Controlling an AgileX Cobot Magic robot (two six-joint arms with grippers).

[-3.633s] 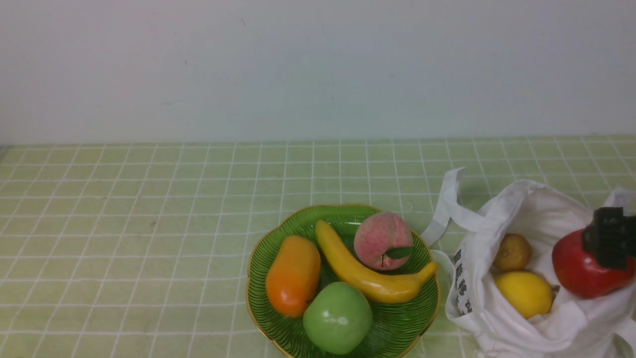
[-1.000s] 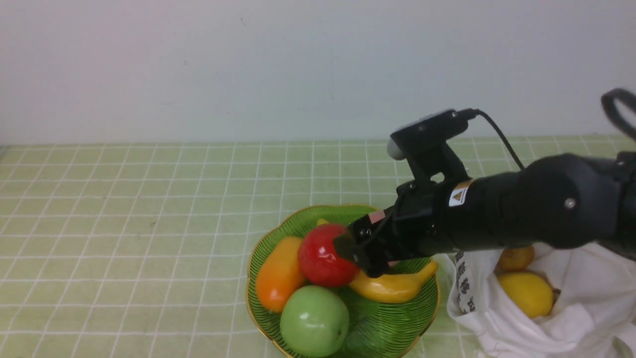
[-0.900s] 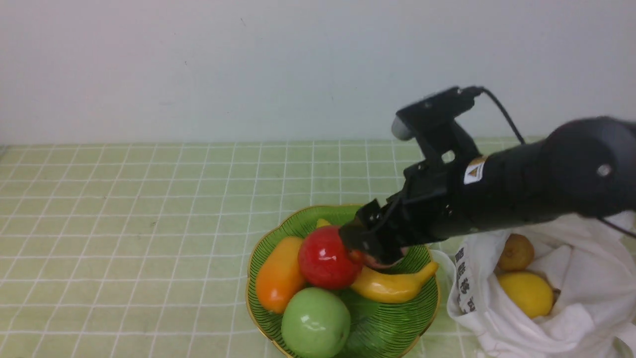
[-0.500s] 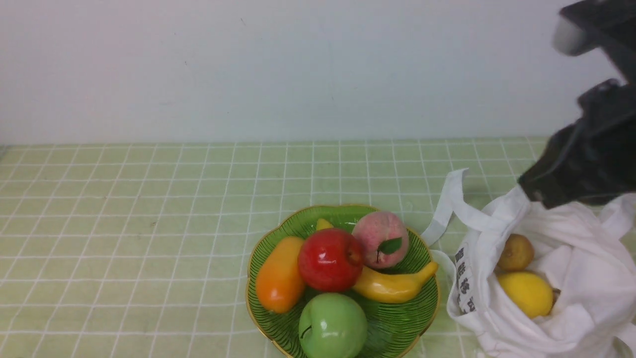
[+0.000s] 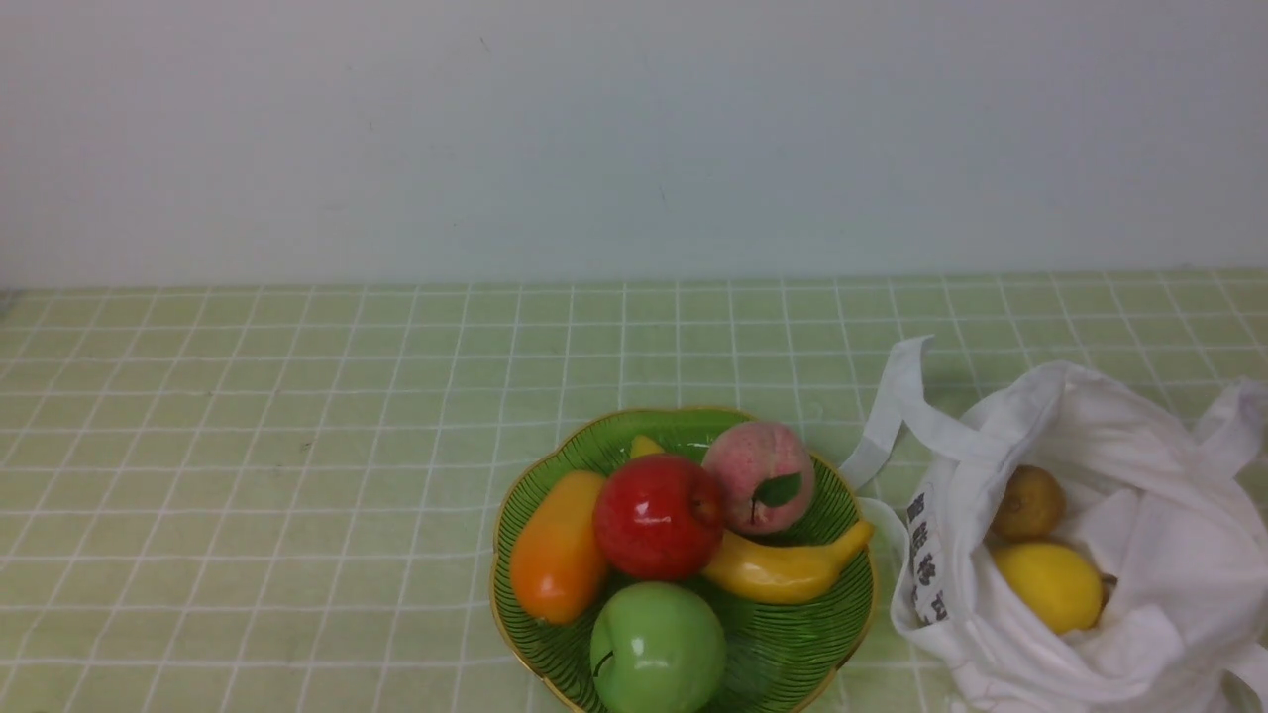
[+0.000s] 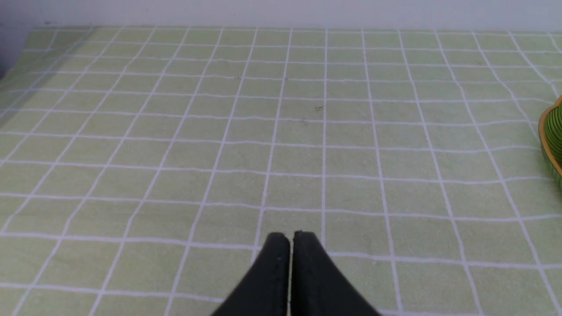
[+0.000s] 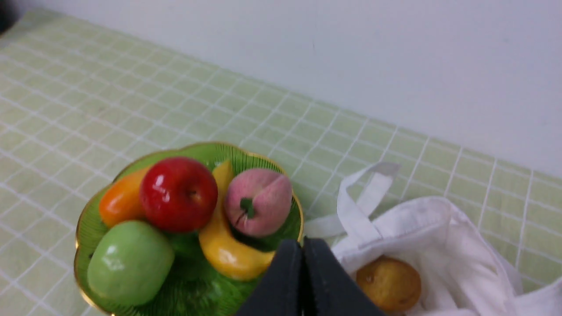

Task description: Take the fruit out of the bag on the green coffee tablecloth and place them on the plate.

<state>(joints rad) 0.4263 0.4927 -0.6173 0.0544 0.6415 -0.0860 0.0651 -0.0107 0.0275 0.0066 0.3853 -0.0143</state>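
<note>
The red apple (image 5: 658, 517) lies in the green glass plate (image 5: 792, 665) on the green checked tablecloth (image 5: 248, 446), among other fruit. The white bag (image 5: 1139, 634) stands at the right, holding the yellow lemon (image 5: 1048, 586) and the small brownish-yellow fruit (image 5: 1030, 501). Neither arm shows in the front view. In the right wrist view my right gripper (image 7: 303, 245) is shut and empty, raised above the gap between plate (image 7: 189, 285) and bag (image 7: 439, 232); the apple (image 7: 178, 194) and brownish fruit (image 7: 388, 283) show. In the left wrist view my left gripper (image 6: 290, 239) is shut and empty over bare cloth.
The plate also holds a green apple (image 5: 658, 648), an orange fruit (image 5: 557, 547), a yellow banana (image 5: 783, 569) and a pink peach (image 5: 758, 476). A pale wall (image 5: 634, 139) backs the table. The plate's rim (image 6: 549, 140) shows at the edge of the left wrist view.
My right gripper carried the red apple from the bag to the plate, let it go there, then drew back up and right out of the front view. The green apple shifted slightly.
</note>
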